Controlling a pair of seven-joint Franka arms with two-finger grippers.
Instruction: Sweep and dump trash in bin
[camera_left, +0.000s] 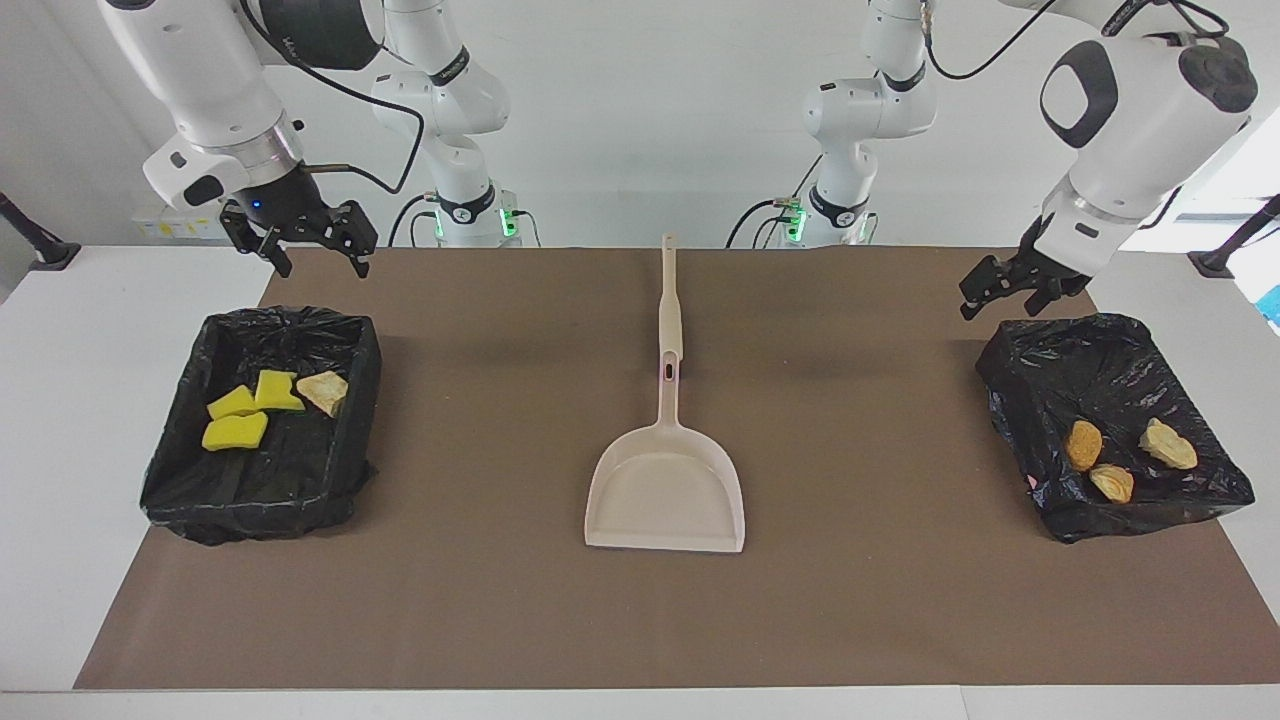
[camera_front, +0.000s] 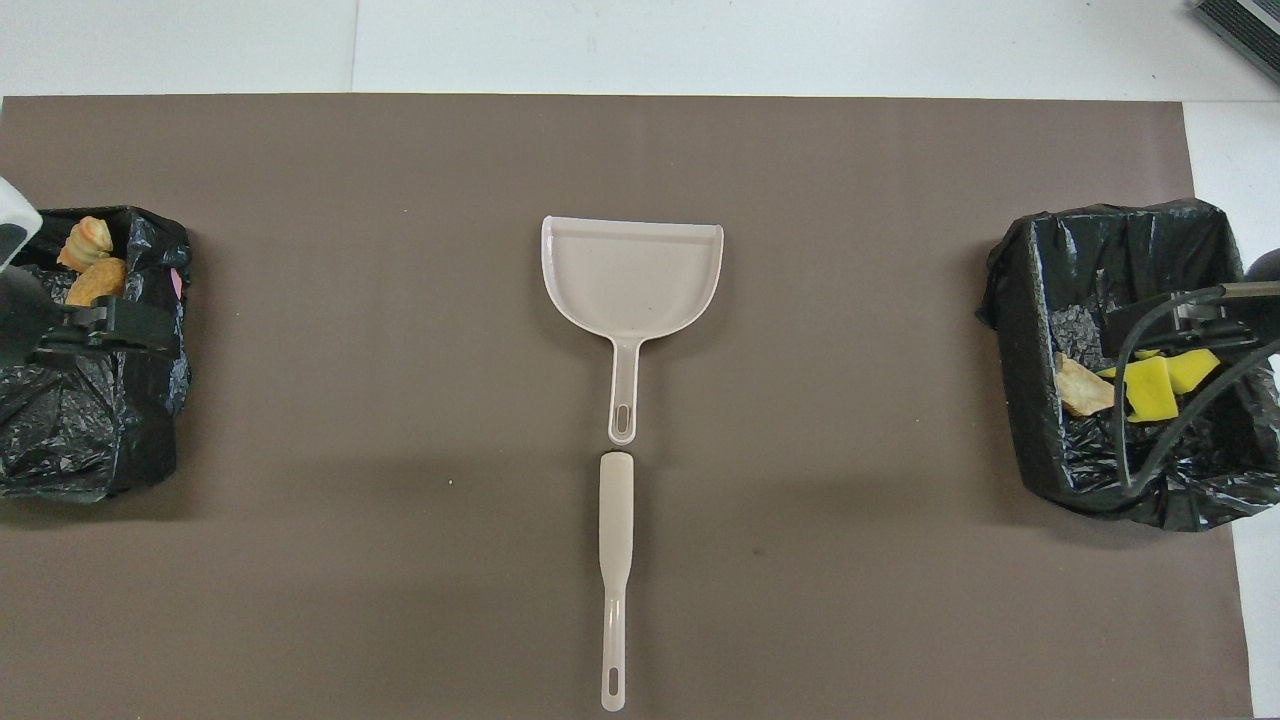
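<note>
Both my claws hang open and empty: left gripper (camera_left: 1015, 290) upper right, right gripper (camera_left: 300, 245) upper left. No readable writing on the dustpan (camera_left: 667, 490).

We see matt brown mat (camera_left: 900, 600) over smooth white surface (camera_left: 80, 350). Dustpan (camera_left: 665, 495) smooth beige plastic, slight sheen; brush handle (camera_left: 668, 300) same plastic. Bin liners (camera_left: 270, 480) (camera_left: 1080, 370) crinkled glossy black film. We note yellow sponge chunks (camera_left: 236, 432) porous, matt; bread-like lumps (camera_left: 1083, 445) rough, crusty. Arm shells (camera_left: 1140, 110) glossy white plastic.
</note>
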